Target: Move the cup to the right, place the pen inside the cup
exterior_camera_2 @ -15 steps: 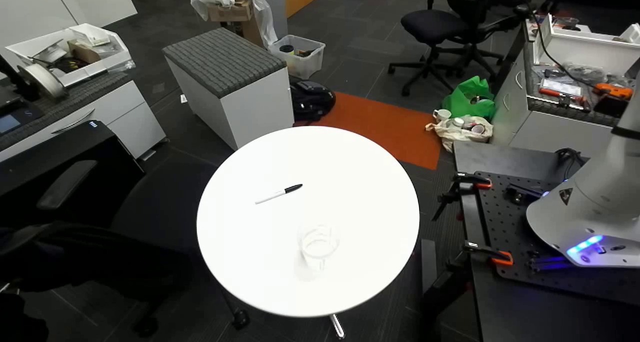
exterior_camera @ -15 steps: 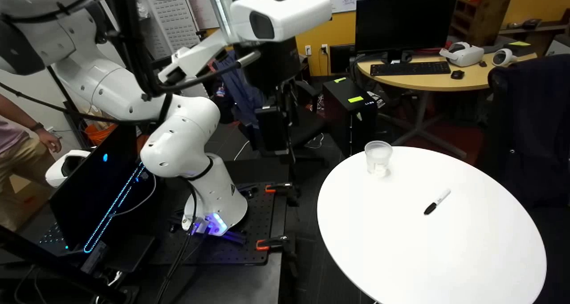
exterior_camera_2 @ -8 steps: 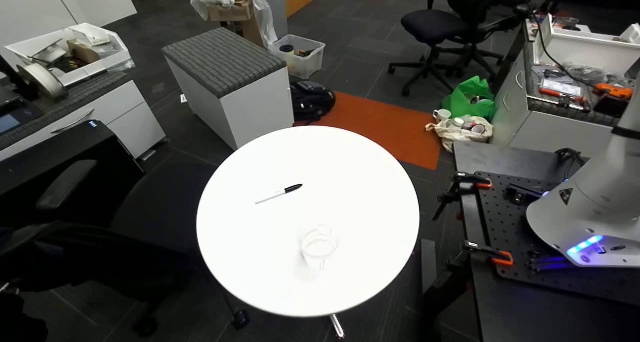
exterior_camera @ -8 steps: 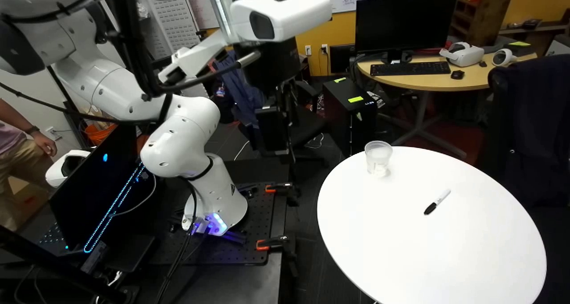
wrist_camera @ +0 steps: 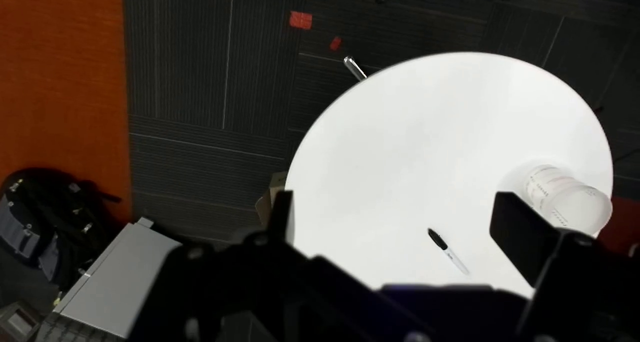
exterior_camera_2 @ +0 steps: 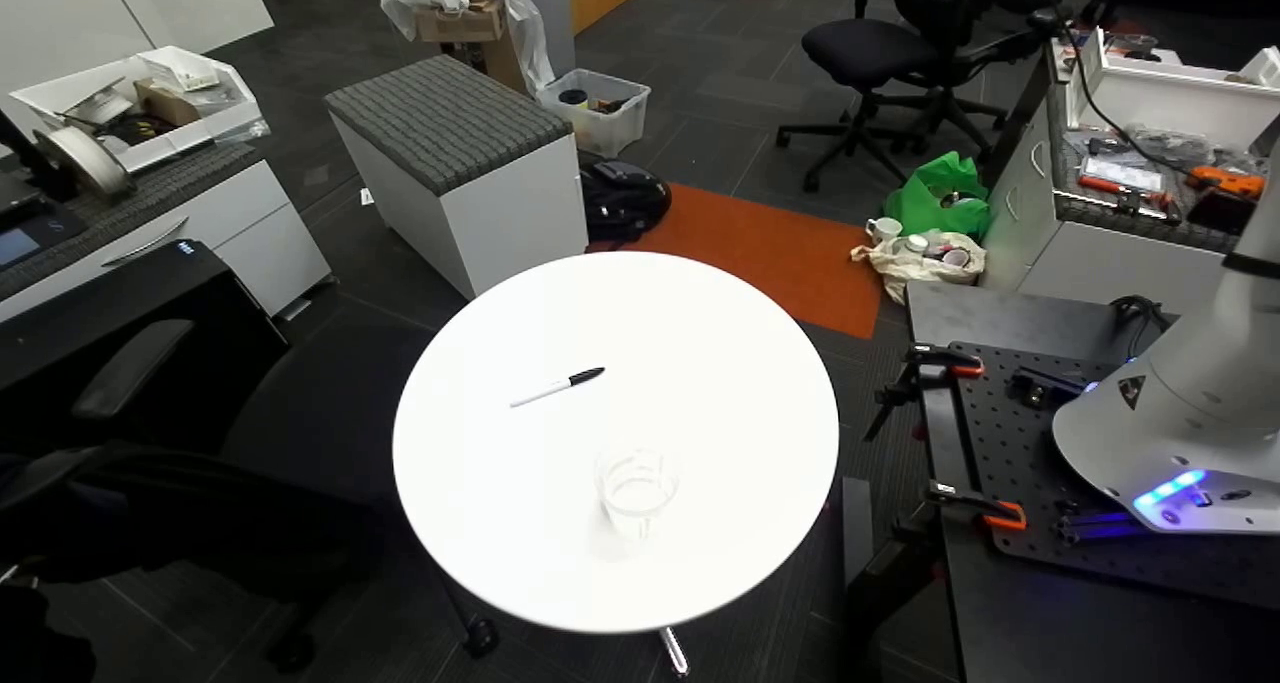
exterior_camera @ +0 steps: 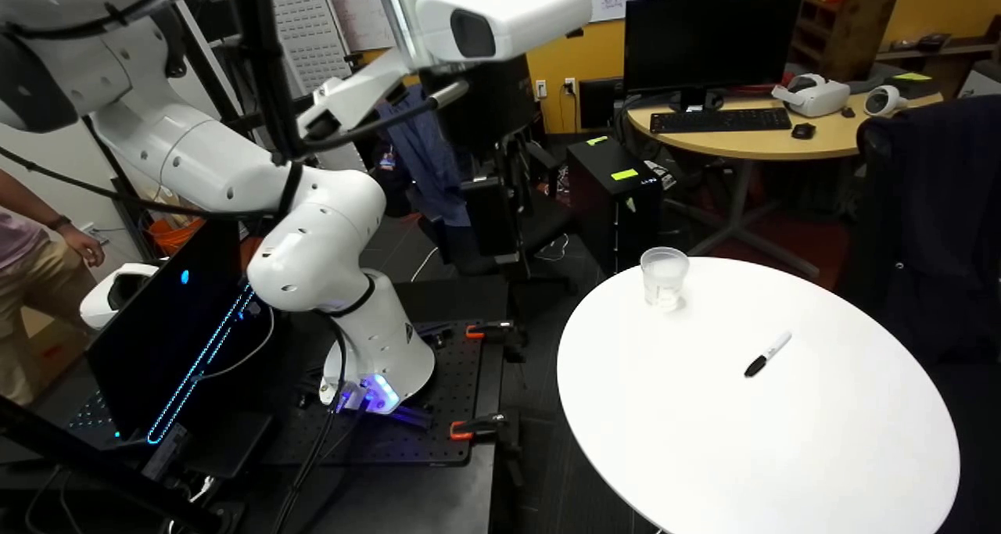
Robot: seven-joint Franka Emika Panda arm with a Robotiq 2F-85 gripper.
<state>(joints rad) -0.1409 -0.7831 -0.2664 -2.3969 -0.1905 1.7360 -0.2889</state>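
The cup [exterior_camera: 665, 277] is a clear tumbler standing upright on the white round table [exterior_camera: 704, 448], near its edge. It is faint in an exterior view [exterior_camera_2: 638, 493] and shows at the right in the wrist view [wrist_camera: 570, 200], partly behind a finger. The pen [exterior_camera: 769, 353] is white with a black cap and lies flat on the table, apart from the cup. It also shows in an exterior view [exterior_camera_2: 558, 387] and in the wrist view [wrist_camera: 448, 252]. My gripper [wrist_camera: 395, 198] is open and empty, high up and beside the table in an exterior view [exterior_camera: 504, 245].
The robot's base [exterior_camera: 379, 354] stands on a black bench with clamps [exterior_camera: 481, 426]. A chair with a dark jacket [exterior_camera: 931, 229] stands close to the table. A black computer tower [exterior_camera: 614, 198] stands behind the table. A grey cabinet [exterior_camera_2: 460, 153] is on the table's far side.
My gripper and wrist have moved slightly to the right and a little up in an exterior view, toward the table. The cup and pen have not moved.
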